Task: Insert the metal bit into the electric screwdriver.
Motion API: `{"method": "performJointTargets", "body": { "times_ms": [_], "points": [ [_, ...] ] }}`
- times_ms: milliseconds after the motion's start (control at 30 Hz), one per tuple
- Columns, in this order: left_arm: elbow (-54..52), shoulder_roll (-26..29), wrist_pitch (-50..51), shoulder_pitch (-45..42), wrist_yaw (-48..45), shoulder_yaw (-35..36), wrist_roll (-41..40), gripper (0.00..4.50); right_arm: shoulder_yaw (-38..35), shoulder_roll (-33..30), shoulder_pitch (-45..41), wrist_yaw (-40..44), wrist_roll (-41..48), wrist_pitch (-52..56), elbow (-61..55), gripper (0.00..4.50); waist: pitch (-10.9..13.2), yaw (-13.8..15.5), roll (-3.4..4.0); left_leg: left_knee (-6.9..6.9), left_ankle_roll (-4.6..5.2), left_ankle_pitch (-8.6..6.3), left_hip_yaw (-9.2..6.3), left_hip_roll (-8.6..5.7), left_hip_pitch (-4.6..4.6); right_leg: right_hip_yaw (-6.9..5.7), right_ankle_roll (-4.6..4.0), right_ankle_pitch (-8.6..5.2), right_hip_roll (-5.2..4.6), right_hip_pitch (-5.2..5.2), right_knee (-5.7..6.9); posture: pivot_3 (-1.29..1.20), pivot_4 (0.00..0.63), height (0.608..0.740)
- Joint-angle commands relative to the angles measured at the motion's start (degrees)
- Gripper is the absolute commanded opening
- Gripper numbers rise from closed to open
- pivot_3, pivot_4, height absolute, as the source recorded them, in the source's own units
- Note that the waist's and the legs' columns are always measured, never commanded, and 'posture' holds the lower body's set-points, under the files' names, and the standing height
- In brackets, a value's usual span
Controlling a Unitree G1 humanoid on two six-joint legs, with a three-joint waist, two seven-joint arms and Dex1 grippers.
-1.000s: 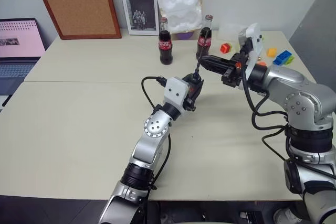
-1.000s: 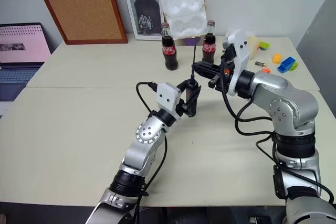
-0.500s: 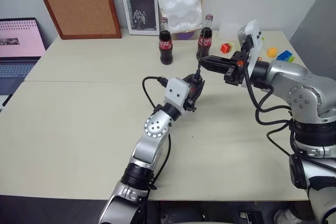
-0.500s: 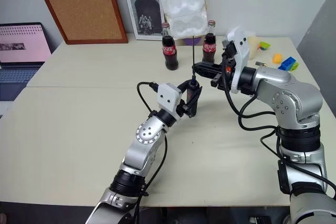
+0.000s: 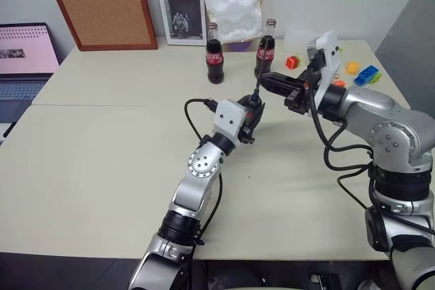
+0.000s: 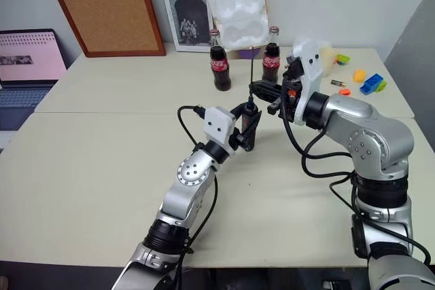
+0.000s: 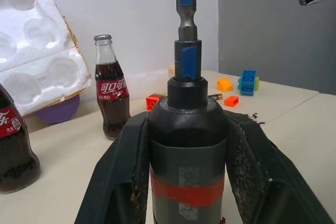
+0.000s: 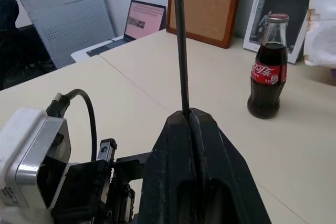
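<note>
Beige tabletop (image 5: pixel 88 168) lies bare across its near and left stretches, giving wide room up to the near edge. Mid-table, the left gripper (image 5: pixel 253 115) is clamped around the electric screwdriver (image 7: pixel 188 129), which stands nearly upright, blue tip up. The metal bit (image 5: pixel 256 86) rises from that tip, its lower end seated in the collar. The right gripper (image 5: pixel 266 81), fingers pressed together, pinches the bit higher up. Behind stand two cola bottles (image 5: pixel 215 56), then a corkboard (image 5: pixel 102 5) at the wall.

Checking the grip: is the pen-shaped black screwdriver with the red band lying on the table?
No, the left claw holds the screwdriver upright.
</note>
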Motion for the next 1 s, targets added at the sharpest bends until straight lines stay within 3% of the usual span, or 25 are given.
{"method": "performJointTargets", "body": {
  "times_ms": [33, 667, 1000],
  "points": [
    [-0.4, -0.2, -0.2, -0.7, 0.9, 0.8, 0.5, 1.64, 0.3, 0.9, 2.7, -1.8, 0.8, 2.7, -0.7, 0.0, 0.0, 0.0, 0.0, 0.0, 0.0, 0.0, 0.0, 0.01, 0.0, -0.01, 0.0, 0.0, 0.0, 0.0, 0.0, 0.0, 0.15, 0.74],
    [-0.2, 0.0, -1.0, -0.6, 0.8, 0.4, 0.8, 1.64, -0.5, 3.6, 1.5, -7.6, 2.9, 6.4, -2.9, 0.0, 0.0, -0.1, 0.0, 0.0, 0.0, 0.0, -0.01, 0.0, 0.01, 0.0, 0.22, -0.13, 0.0, 0.0, 0.01, 0.0, 0.15, 0.74],
    [-0.3, 0.0, -1.2, -0.4, 0.7, 0.2, 0.7, 1.64, 0.7, 1.5, 0.1, -5.2, 2.7, 6.2, -3.9, 0.0, 0.0, -0.1, 0.0, -0.03, 0.0, 0.0, 0.0, 0.0, 0.0, -0.01, 0.21, -0.14, 0.0, -0.01, -0.02, 0.0, 0.15, 0.74]
  ]
}}
